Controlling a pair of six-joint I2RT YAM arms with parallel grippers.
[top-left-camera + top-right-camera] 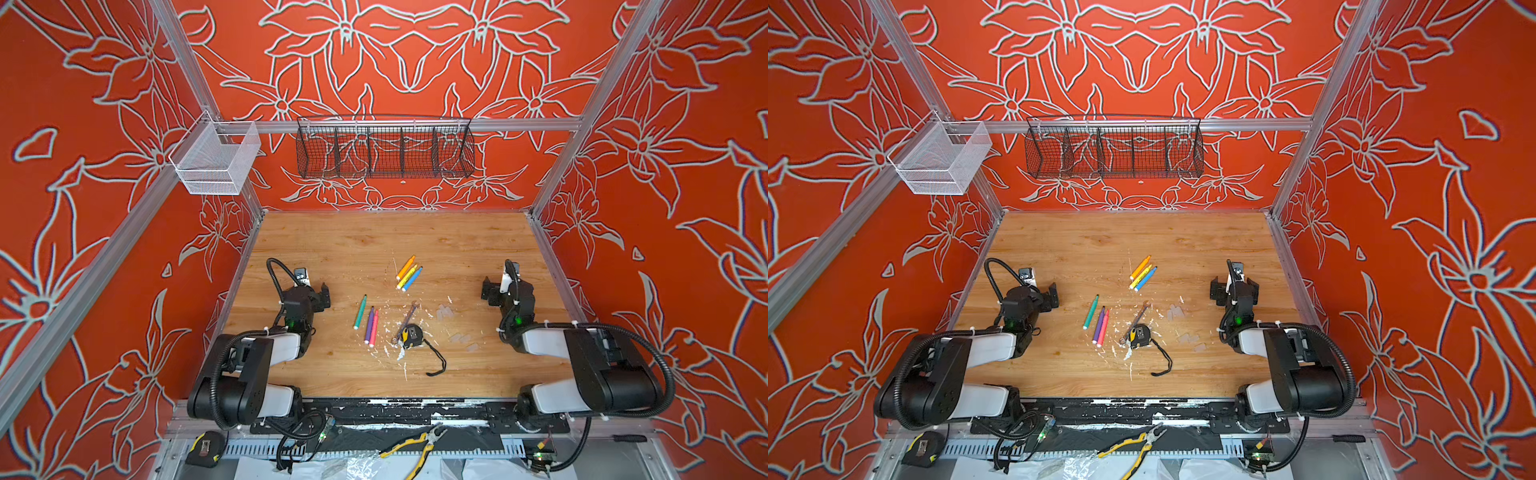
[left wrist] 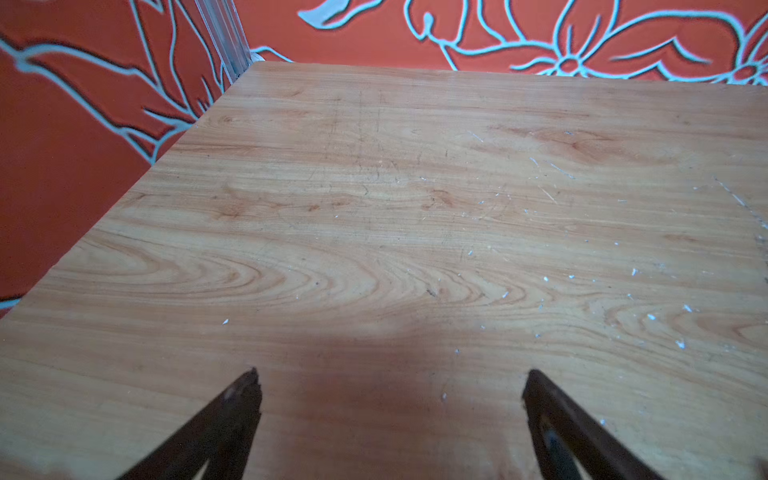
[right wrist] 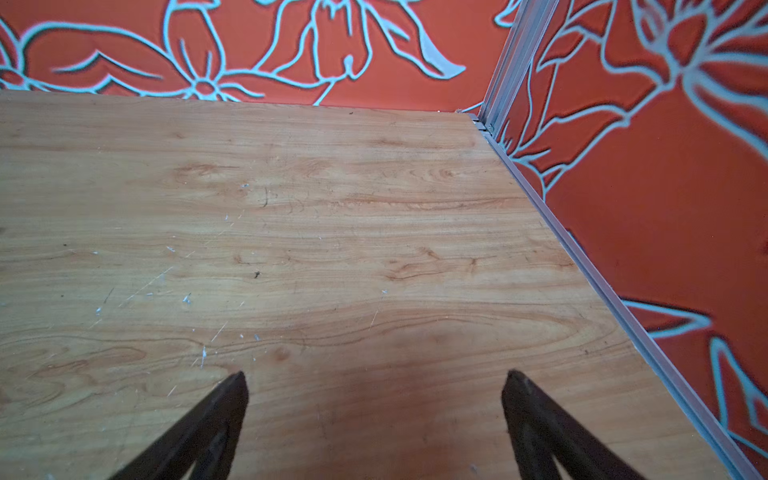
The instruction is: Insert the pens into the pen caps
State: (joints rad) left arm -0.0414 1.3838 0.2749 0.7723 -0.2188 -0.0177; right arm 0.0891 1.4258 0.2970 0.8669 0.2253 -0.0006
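Observation:
Six pens lie on the wooden table in both top views. Green (image 1: 360, 311), purple (image 1: 369, 324) and pink (image 1: 374, 328) pens lie together near the middle. Orange (image 1: 405, 267), yellow (image 1: 407, 276) and blue (image 1: 412, 279) pens lie farther back. Clear pen caps (image 1: 444, 311) are faint on the wood right of the wrench, with more (image 1: 463, 340) nearer the right arm. My left gripper (image 1: 309, 291) (image 2: 390, 376) is open over bare wood left of the pens. My right gripper (image 1: 505, 286) (image 3: 376, 376) is open over bare wood right of the caps. Neither wrist view shows pens or caps.
A grey wrench (image 1: 405, 322) and a yellow-black tape measure (image 1: 411, 336) with a black strap lie among white flecks between pens and caps. A black wire basket (image 1: 384, 149) and a white mesh basket (image 1: 216, 160) hang on the frame. Pliers (image 1: 415, 449) lie below the table's front edge.

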